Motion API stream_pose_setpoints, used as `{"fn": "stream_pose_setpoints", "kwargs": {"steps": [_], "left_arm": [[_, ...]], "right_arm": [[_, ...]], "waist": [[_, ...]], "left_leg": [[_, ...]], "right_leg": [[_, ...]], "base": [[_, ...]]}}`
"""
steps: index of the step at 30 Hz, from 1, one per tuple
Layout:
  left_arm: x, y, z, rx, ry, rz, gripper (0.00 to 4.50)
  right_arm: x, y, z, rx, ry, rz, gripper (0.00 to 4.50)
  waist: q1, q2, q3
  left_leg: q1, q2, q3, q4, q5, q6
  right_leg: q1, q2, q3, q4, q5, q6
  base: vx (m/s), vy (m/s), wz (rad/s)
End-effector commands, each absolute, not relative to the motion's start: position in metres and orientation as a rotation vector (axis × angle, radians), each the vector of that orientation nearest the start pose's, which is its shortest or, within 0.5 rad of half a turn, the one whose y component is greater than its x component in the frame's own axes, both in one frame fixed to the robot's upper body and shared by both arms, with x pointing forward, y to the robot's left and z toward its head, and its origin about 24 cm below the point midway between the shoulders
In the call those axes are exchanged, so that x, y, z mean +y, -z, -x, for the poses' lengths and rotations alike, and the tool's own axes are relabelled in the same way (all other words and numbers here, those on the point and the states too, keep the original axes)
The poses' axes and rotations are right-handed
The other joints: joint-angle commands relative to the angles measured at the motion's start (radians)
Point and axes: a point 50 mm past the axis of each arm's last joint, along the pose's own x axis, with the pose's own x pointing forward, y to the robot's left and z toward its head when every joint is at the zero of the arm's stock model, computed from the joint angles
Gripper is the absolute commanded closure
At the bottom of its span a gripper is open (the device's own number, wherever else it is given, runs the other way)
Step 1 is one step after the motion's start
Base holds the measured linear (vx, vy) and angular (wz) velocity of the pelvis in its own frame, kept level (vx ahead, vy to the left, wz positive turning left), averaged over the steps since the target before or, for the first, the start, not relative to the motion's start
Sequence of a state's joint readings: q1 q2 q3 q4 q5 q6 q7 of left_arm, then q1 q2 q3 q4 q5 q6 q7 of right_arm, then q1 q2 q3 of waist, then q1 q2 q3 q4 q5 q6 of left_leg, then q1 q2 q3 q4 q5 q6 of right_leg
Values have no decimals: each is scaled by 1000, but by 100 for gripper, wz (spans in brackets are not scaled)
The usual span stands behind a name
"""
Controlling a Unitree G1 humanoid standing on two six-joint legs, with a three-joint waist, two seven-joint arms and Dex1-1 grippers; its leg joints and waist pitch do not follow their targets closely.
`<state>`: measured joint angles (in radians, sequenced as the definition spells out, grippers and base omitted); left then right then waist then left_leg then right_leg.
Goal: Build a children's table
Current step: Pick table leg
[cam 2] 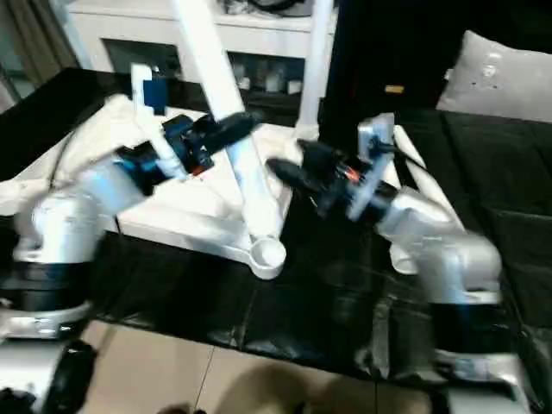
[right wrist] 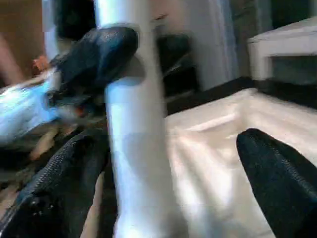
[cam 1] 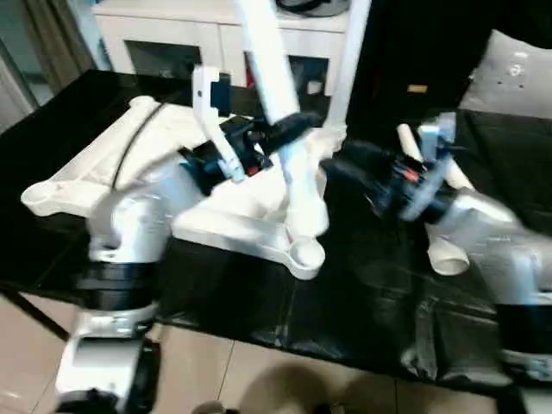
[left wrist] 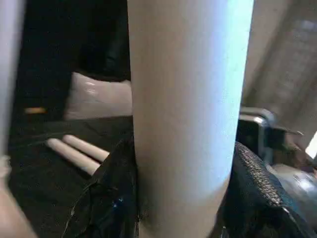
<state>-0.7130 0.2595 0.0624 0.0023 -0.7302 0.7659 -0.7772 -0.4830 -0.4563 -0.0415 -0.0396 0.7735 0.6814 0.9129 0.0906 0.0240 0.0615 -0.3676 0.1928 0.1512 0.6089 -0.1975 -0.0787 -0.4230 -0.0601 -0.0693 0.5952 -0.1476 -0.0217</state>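
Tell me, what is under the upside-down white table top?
The table top lies on a black table. A leg gripped by the left gripper is in the air above it. Whatever lies directly beneath is covered.

The left arm reaches forward and inward from its silver forearm, and the left gripper (cam 1: 278,136) has its two black fingers (left wrist: 257,183) closed around a white leg (cam 1: 274,95), one on each side of the shaft. The right arm comes in from the other side, its wrist turned so that the right gripper (cam 2: 289,172) points toward the left one. Its black fingers (right wrist: 277,173) stand wide apart, one on each side of the same leg in the right wrist view, neither pressing on it.
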Motion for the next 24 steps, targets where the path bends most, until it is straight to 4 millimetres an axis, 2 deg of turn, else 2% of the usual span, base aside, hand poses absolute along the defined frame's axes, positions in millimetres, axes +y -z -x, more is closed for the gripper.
{"fn": "stream_pose_setpoints", "kwargs": {"steps": [1, 3, 7, 9, 11, 12, 13, 15, 17, 24], "left_arm": [[93, -225, -304, -82, 1368, 308, 262], [92, -227, -301, -85, 1415, 283, 262], [88, -229, -295, -84, 1502, 256, 262], [86, -229, -292, -72, 1550, 245, 262], [84, -229, -291, -64, 1587, 234, 262], [83, -229, -291, -62, 1597, 230, 262], [83, -229, -291, -62, 1597, 230, 262], [80, -229, -289, -59, 1632, 217, 262], [78, -229, -288, -57, 1649, 210, 262], [76, -226, -289, -56, 1660, 201, 262]], "right_arm": [[-144, -166, -284, 91, -1322, -284, 1], [-143, -166, -281, 108, -1362, -281, 1], [-142, -167, -278, 138, -1422, -265, 1], [-141, -169, -278, 150, -1462, -256, 1], [-141, -169, -277, 166, -1500, -248, 1], [-141, -169, -277, 170, -1510, -247, 1], [-141, -169, -277, 170, -1510, -247, 17], [-140, -169, -278, 191, -1547, -241, 17], [-138, -168, -277, 206, -1576, -235, 50], [-134, -164, -275, 229, -1608, -216, 104]], "waist": [[5, -21, -80], [7, -19, -78], [7, -20, -77], [7, -21, -77], [8, -15, -78], [7, -18, -79], [7, -18, -78], [7, -19, -78], [8, -20, -79], [9, -20, -81]], "left_leg": [[-2, 13, 11, -59, -68, 68], [-2, 17, 10, -60, -75, 58], [-1, 14, 11, -60, -90, 45], [-1, 12, 11, -60, -86, 45], [-4, 12, 10, -59, -80, 44], [-3, 12, 10, -59, -81, 46], [-3, 13, 10, -59, -79, 46], [-3, 12, 10, -58, -82, 46], [-3, 13, 10, -58, -75, 45], [-4, 13, 10, -57, -68, 45]], "right_leg": [[73, -58, 36, -66, -320, -137], [71, -61, 37, -66, -331, -136], [72, -61, 36, -72, -379, -119], [71, -59, 36, -73, -384, -113], [74, -60, 36, -71, -381, -111], [74, -59, 35, -72, -378, -112], [73, -59, 36, -72, -375, -113], [74, -58, 35, -72, -374, -117], [75, -58, 35, -70, -365, -120], [76, -58, 36, -67, -345, -130]], "base": [[0, 0, 0], [0, 0, 0], [0, 0, 0], [0, 0, 0], [0, 0, 0], [0, 0, 0], [0, 0, 0], [0, 0, 0], [0, 0, 0], [0, 0, 0]]}}
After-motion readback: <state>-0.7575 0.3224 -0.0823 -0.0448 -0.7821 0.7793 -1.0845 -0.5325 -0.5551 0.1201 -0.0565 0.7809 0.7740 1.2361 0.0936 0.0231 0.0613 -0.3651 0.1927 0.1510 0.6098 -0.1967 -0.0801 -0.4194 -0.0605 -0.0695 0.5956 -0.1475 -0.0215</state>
